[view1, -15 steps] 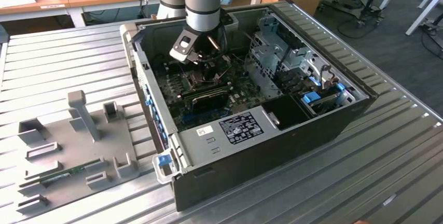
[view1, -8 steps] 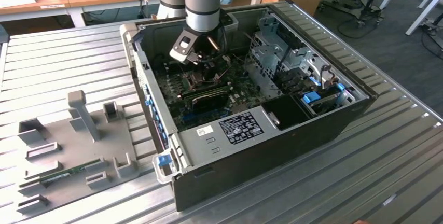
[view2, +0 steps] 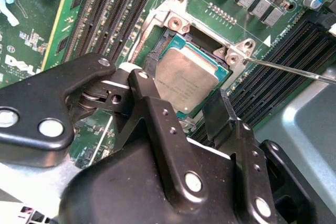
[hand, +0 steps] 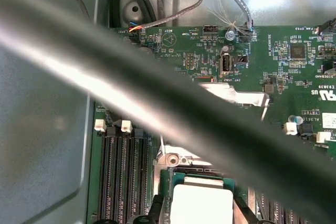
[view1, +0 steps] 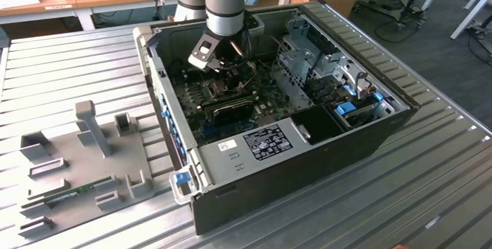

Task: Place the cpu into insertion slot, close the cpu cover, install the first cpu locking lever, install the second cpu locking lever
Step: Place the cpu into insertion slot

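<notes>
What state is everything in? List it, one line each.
cpu: lying flat in the insertion slot.
insertion slot: filled, uncovered.
cpu cover: open, not over the cpu.
locking lever: unlatched, sticking out sideways.
claw: low over the cpu; grip unclear.
computer case: side open, board exposed.

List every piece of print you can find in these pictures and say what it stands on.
Black label on the computer case: too small to read.
White sticker beside it: too small to read.
White lettering on the green circuit board: tiny, not surely readable.
</notes>
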Available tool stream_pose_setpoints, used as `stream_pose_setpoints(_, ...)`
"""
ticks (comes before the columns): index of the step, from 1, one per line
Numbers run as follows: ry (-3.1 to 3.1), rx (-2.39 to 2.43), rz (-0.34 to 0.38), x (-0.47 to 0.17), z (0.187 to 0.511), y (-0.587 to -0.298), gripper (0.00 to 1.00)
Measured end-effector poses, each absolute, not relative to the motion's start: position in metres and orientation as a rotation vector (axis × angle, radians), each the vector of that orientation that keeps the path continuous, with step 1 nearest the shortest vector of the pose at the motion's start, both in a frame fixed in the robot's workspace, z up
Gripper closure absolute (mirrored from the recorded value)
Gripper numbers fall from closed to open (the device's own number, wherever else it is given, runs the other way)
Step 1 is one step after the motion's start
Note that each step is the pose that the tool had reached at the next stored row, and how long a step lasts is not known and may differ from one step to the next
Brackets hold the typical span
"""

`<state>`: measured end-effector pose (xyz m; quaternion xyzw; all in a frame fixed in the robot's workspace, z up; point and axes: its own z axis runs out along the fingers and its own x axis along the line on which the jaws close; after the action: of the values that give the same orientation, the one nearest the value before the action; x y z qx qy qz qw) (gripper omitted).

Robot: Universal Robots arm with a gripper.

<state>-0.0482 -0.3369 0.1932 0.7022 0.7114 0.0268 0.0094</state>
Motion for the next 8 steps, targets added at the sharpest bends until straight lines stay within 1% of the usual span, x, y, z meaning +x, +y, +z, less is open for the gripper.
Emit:
stream_pose_setpoints(7,2.222,2.193,0.083,-0.0482,0.1931,-0.337,0.39)
stream_pose_setpoints(8,2.222,2.193,0.083,-0.0483,0.1932,-0.337,0.4)
